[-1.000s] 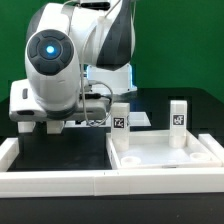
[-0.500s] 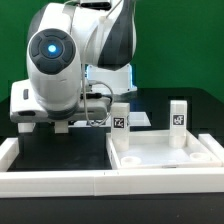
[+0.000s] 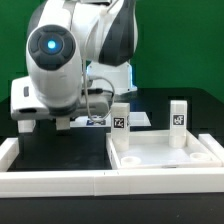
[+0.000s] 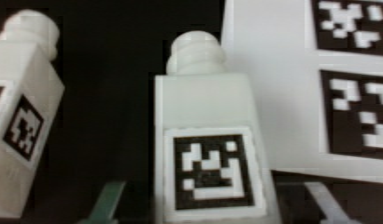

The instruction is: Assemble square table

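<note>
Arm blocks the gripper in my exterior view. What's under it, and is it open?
Observer: Wrist view shows one tagged post centred between the fingers.
Operator: Gripped?
Observer: Yes. The gripper is closed on the post.
Operator: Anything close by?
Observer: A second post on one side and the marker board on the other. Neither touches the centred post.
</note>
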You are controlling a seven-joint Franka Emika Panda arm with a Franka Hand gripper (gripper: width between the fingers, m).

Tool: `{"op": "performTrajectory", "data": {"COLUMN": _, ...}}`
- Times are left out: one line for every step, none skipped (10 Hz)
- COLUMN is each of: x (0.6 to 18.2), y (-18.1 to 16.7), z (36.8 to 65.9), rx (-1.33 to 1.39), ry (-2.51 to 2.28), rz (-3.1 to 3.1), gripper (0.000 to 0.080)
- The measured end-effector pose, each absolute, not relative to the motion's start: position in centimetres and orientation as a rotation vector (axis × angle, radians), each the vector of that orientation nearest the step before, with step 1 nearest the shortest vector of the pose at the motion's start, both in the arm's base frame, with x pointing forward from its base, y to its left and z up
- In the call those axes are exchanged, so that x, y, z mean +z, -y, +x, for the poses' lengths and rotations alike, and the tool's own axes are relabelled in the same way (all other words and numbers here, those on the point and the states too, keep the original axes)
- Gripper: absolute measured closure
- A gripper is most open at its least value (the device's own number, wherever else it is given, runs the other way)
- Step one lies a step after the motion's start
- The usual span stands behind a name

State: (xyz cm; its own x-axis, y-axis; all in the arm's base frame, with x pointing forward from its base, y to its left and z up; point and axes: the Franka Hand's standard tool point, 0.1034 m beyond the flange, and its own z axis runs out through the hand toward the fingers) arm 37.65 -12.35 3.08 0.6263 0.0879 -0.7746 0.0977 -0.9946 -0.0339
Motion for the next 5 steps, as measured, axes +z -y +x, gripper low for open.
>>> {"op": "performTrajectory", "data": {"x": 4.6, "y": 12.1, "z": 38.2, "rx": -1.357, "ry": -0.162, "rz": 2.819, "gripper": 0.0509}}
{"op": "performTrajectory", "data": {"x": 6.5, "y": 11.8, "z": 39.1, "rx": -1.355, "ry": -0.162, "rz": 2.822, "gripper": 0.0509}}
{"op": "performTrajectory", "data": {"x": 8.3, "y": 11.6, "z": 40.2, "rx": -1.308, "ry": -0.163, "rz": 2.845, "gripper": 0.0509}}
{"op": "performTrajectory", "data": {"x": 9.1, "y": 11.6, "z": 40.7, "rx": -1.269, "ry": -0.164, "rz": 2.861, "gripper": 0.0509}}
{"op": "performTrajectory", "data": {"x": 8.7, "y": 11.7, "z": 41.2, "rx": -1.174, "ry": -0.174, "rz": 2.894, "gripper": 0.0509}}
